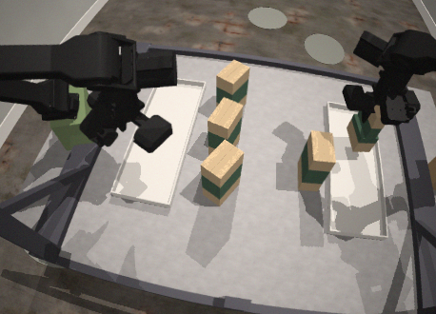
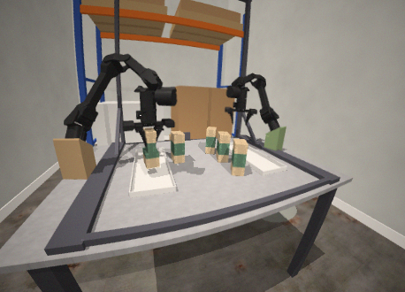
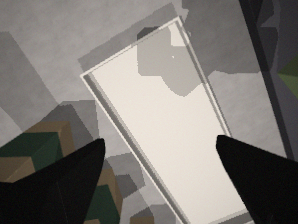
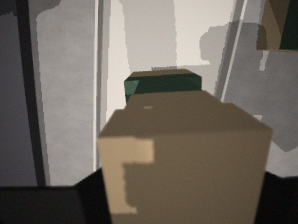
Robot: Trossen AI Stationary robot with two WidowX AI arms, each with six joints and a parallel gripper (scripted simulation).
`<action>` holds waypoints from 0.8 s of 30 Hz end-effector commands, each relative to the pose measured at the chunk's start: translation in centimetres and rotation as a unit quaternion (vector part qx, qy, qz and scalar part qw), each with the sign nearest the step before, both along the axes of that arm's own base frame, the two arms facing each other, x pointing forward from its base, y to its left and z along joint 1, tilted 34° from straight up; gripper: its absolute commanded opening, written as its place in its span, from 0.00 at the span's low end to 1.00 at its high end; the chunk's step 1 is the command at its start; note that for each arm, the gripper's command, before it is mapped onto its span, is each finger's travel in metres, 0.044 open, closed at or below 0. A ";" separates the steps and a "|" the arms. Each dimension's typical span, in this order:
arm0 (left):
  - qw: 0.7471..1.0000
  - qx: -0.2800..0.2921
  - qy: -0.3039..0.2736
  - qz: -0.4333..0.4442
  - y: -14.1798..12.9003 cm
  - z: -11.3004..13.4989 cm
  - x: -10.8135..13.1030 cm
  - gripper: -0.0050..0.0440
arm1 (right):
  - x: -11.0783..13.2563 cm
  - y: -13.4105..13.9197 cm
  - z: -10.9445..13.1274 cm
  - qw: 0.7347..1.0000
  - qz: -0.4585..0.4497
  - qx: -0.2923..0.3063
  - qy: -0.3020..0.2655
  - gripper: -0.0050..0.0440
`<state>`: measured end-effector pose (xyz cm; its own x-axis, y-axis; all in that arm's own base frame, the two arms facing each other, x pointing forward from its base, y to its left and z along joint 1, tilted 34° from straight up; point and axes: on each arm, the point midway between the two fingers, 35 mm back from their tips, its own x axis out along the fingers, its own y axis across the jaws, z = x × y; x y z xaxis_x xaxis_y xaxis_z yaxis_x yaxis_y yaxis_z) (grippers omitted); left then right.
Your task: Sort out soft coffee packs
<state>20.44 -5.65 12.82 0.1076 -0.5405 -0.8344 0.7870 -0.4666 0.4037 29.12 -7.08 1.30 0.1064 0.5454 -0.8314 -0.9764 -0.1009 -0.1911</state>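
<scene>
Three tan-and-green coffee packs (image 1: 225,122) stand in a row beside the left tray (image 1: 165,143). My left gripper (image 1: 128,129) hangs open and empty above that tray; the left wrist view shows its fingers spread over the white tray floor (image 3: 160,125). My right gripper (image 1: 368,117) is shut on one pack (image 1: 364,129) and holds it upright, low over the far end of the right tray (image 1: 354,177). I cannot tell whether it touches the floor. The right wrist view shows the pack (image 4: 185,145) filling the fingers. The other right-hand pack (image 1: 316,160) stands on the bench beside the tray.
A dark raised rim (image 1: 286,65) runs around the bench. A green block (image 1: 71,122) stands behind the left arm and a tan box (image 2: 74,157) behind the right arm. Frame posts (image 2: 117,67) rise at the bench's sides.
</scene>
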 end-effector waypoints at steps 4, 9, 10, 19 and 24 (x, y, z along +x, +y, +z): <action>1.000 -0.002 -0.007 -0.002 -0.1 0.3 0.1 0.87 | 0.3 0.3 -0.3 1.000 -0.003 -0.004 -0.007 0.34; 1.000 -0.002 -0.007 -0.002 -0.1 0.3 0.1 0.87 | 0.4 0.6 -0.8 1.000 -0.003 -0.003 -0.007 0.34; 1.000 -0.002 -0.007 -0.002 -0.1 0.3 0.1 0.87 | 0.4 0.7 -0.9 1.000 -0.003 -0.003 -0.007 0.34; 1.000 -0.002 -0.007 -0.002 -0.1 0.3 0.1 0.87 | 0.5 1.2 -1.7 1.000 -0.003 -0.003 -0.007 0.34; 1.000 -0.002 -0.007 -0.002 -0.1 0.3 0.1 0.87 | 0.6 1.6 -2.3 1.000 -0.003 -0.003 -0.007 0.34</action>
